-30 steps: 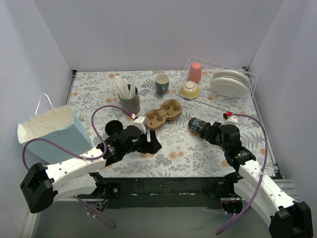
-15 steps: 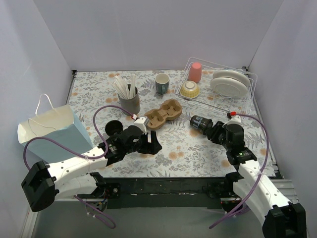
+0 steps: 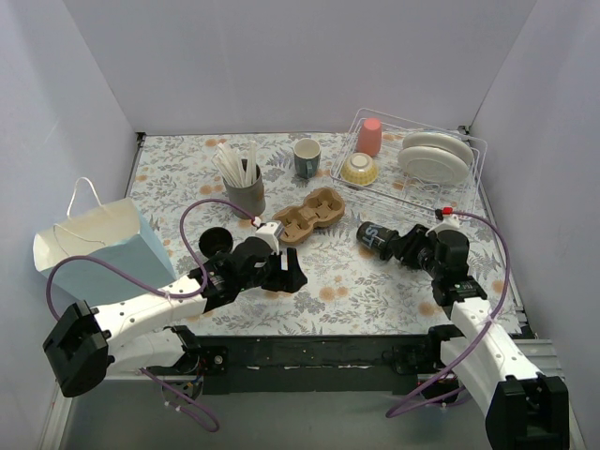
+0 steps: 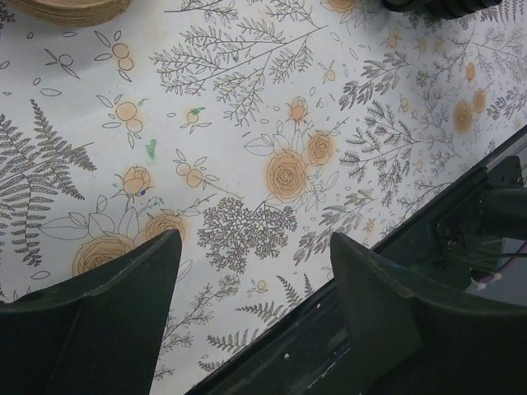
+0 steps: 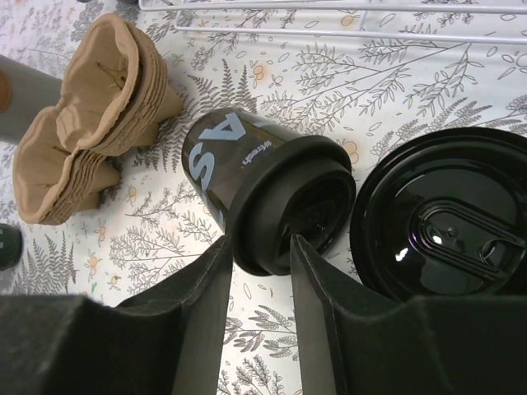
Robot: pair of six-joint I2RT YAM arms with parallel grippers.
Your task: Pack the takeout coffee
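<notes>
A black takeout coffee cup lies on its side on the flowered cloth, right of the brown pulp cup carrier. My right gripper is shut on the rim of its black lid; in the right wrist view the lid edge sits between the fingers, on the cup. A second lidded black cup stands just right of it. A third black cup stands by my left arm. My left gripper is open and empty, low over the cloth near the table's front edge.
A white-and-blue paper bag stands at the left. A grey cup of white straws and a grey-green mug are behind the carrier. A wire dish rack with a pink cup, bowl and plates is at the back right.
My right gripper has shifted a little and turned, and the tipped cup has moved slightly with it. My left arm has barely moved.
</notes>
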